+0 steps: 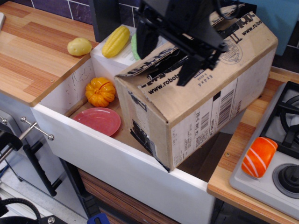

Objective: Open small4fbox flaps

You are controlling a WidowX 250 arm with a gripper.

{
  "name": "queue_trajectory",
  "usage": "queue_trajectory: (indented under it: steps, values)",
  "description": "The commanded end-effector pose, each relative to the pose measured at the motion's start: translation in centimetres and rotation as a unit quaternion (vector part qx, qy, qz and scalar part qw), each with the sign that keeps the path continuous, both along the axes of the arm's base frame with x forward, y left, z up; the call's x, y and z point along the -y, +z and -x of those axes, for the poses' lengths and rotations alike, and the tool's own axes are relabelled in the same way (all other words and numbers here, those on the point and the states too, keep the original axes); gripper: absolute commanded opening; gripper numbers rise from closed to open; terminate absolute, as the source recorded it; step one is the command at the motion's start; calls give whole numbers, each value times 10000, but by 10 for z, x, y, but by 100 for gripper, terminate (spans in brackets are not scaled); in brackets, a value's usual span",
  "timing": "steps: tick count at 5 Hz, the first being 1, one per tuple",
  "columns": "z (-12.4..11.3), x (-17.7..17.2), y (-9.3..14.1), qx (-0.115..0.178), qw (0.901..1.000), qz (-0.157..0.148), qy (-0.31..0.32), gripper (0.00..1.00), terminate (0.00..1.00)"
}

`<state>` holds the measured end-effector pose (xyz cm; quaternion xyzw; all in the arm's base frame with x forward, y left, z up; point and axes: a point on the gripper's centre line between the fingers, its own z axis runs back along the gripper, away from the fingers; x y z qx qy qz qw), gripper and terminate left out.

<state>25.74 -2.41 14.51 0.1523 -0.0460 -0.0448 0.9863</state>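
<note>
The small4fbox (205, 112) is a large brown cardboard box printed "www.robotshop.com" with white barcode labels; it stands tilted in the white sink (117, 163). Its top flaps (233, 46) stand partly open, edged with torn black tape along the seam. My black gripper (164, 57) hangs over the box's top at the left end, open, with one finger (143, 39) off the far left edge and the other finger (188, 70) down on the printed flap. It holds nothing.
An orange pumpkin (100, 91) and a pink plate (99, 120) lie in the sink left of the box. A yellow potato (79, 46), yellow corn (116, 40) and a green vegetable sit behind. A salmon sushi piece (258, 157) lies on the stove (275, 182) at right.
</note>
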Motion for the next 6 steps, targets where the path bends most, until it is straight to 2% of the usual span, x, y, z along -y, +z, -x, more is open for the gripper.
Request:
queue_trajectory:
  steps: [1, 2, 4, 6]
  values:
    - [-10, -20, 5, 261, 9993, -184, -190, 100, 0]
    - [-8, -32, 2, 345, 9989, -89, -298, 100, 0]
    - [-7, -44, -10, 509, 9975, -161, -464, 100, 0]
    - [-11, -71, -1, 345, 9957, -227, -832, 100, 0]
